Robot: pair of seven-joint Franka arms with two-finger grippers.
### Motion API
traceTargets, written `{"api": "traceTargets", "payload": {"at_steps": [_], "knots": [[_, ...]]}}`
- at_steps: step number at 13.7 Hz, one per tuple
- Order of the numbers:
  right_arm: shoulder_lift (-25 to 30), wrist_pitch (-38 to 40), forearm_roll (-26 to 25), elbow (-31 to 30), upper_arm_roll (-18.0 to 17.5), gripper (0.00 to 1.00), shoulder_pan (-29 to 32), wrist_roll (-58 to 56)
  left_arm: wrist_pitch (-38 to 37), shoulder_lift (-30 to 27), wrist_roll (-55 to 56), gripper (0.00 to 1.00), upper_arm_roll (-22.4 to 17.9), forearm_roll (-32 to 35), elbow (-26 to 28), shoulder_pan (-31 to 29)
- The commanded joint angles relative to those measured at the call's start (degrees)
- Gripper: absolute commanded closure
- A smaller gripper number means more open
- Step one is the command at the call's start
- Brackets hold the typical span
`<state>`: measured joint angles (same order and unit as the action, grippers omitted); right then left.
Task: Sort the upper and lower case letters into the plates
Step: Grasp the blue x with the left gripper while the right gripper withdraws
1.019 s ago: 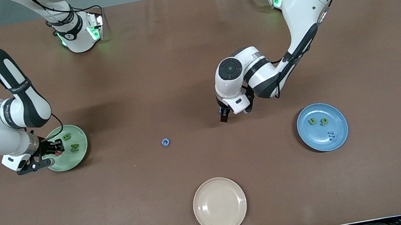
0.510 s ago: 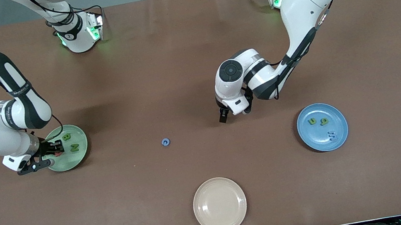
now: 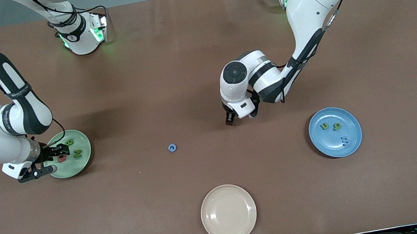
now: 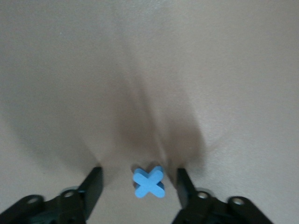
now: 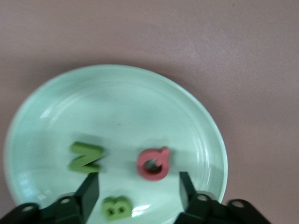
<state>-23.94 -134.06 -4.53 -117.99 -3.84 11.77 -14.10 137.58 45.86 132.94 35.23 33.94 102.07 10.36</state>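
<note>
My right gripper (image 3: pixel 55 160) (image 5: pixel 138 184) hangs open just above the pale green plate (image 3: pixel 69 170) (image 5: pixel 117 102). A red Q (image 3: pixel 62 158) (image 5: pixel 153 162) lies free on that plate between the spread fingers, beside a green N (image 3: pixel 77 153) (image 5: pixel 85 157) and a green B (image 3: pixel 68 142) (image 5: pixel 117 207). My left gripper (image 3: pixel 240 118) (image 4: pixel 138 176) is low over the bare table, open, and its fingers straddle a blue x (image 4: pixel 148 182) without touching it. A blue G (image 3: pixel 172 148) lies alone mid-table. The blue plate (image 3: pixel 347 123) holds a green u (image 3: pixel 325 126), a green g (image 3: pixel 336 126) and a blue m (image 3: pixel 345 140).
A cream-beige plate (image 3: pixel 229 213) with nothing on it sits at the table edge nearest the front camera. Brown tabletop stretches between the plates.
The right gripper opened and let the red Q drop onto the pale green plate. The left gripper shifted slightly toward the right arm's end, and its fingers drew in around the blue x.
</note>
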Motion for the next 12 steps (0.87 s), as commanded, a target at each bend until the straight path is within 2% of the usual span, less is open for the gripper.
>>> {"api": "traceTargets", "payload": {"at_steps": [1,4,5,8,12], "knots": [[4.59,7.29,-0.22,0.82,-0.47,0.0,-4.73,10.54,0.32,0.02,0.74,0.55,-0.78,-0.02,-0.21,0.71],[4.86,11.36,1.26,3.2,-0.73,0.0,-11.4,23.73,0.15,-0.16,0.13,0.87,-0.86,0.16,-0.82,0.45],[4.78,11.36,3.54,3.99,-0.65,0.0,-13.68,28.29,-0.2,-0.42,-0.05,0.93,-0.87,0.24,-1.17,0.19],[4.08,11.28,11.19,6.62,-0.56,0.0,-19.75,40.6,-1.77,-1.65,-5.74,0.99,-0.87,0.24,-3.71,-2.01],[-1.97,10.84,11.38,13.55,-0.56,0.0,-27.05,57.91,-8.28,-3.49,-22.07,1.0,-0.34,-0.19,-8.28,-8.5]]}}
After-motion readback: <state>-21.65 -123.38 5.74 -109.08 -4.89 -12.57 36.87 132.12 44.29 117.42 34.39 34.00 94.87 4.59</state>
